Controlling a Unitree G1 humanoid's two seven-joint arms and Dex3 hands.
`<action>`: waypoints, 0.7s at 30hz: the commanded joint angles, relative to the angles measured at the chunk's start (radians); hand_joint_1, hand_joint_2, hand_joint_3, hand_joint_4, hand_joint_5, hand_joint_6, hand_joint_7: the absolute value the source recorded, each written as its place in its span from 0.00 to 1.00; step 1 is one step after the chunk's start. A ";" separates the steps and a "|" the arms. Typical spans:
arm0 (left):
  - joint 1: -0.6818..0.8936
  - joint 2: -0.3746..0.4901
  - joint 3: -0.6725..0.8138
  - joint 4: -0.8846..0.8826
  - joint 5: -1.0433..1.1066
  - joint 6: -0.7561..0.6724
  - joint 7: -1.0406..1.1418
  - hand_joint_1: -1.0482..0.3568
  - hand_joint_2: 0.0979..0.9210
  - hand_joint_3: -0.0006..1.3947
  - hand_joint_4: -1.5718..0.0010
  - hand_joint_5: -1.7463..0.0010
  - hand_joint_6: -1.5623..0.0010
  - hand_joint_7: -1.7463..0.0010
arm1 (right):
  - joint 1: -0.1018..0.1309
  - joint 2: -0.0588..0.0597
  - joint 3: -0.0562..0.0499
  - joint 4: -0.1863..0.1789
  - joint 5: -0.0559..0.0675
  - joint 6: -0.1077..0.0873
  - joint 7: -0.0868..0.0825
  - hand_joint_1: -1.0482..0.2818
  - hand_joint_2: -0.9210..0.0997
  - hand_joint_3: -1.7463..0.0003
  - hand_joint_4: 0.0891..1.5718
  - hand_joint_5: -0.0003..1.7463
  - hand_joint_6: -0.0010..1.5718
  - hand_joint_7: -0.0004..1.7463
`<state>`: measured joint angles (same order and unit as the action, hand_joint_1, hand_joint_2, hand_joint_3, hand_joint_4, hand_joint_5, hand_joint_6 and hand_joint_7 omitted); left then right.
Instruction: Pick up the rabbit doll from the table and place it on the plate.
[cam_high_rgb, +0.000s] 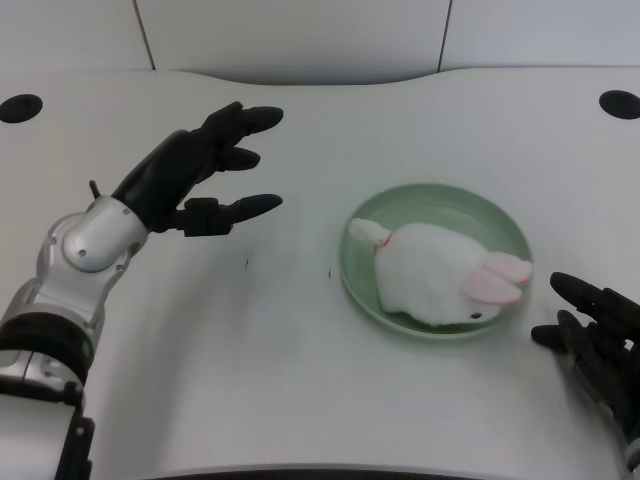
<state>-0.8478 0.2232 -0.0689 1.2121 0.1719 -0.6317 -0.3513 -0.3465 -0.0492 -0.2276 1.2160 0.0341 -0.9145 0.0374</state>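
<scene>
A white rabbit doll (432, 272) with pink ears lies on its side on the pale green plate (500, 215), right of the table's centre. My left hand (200, 165) hovers over the table well to the left of the plate, fingers spread apart and holding nothing. A clear gap of table separates its fingertips from the plate's rim.
My right hand (592, 325) rests near the table's right front corner, just right of the plate. Two black round holes (20, 107) (619, 103) sit at the table's far corners. The white wall rises behind the table's curved back edge.
</scene>
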 joint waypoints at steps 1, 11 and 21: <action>0.058 0.018 0.058 -0.045 -0.084 -0.008 -0.060 0.21 1.00 0.26 1.00 0.54 0.89 0.84 | 0.012 -0.010 -0.009 -0.002 0.016 -0.006 0.007 0.48 0.00 0.82 0.47 0.37 0.55 0.00; 0.278 -0.033 0.246 -0.291 -0.432 0.186 -0.282 0.22 1.00 0.23 0.92 0.52 0.79 0.94 | 0.015 -0.028 0.018 -0.021 -0.029 0.008 -0.030 0.51 0.00 0.81 0.48 0.37 0.54 0.00; 0.535 -0.102 0.349 -0.653 -0.679 0.587 -0.270 0.24 1.00 0.23 0.83 0.38 0.67 0.93 | 0.024 -0.023 0.026 -0.039 -0.024 0.004 -0.031 0.51 0.00 0.81 0.47 0.40 0.53 0.00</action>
<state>-0.3409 0.1172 0.2615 0.5967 -0.4858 -0.0740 -0.6360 -0.3372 -0.0586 -0.2022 1.1851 0.0075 -0.9132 0.0112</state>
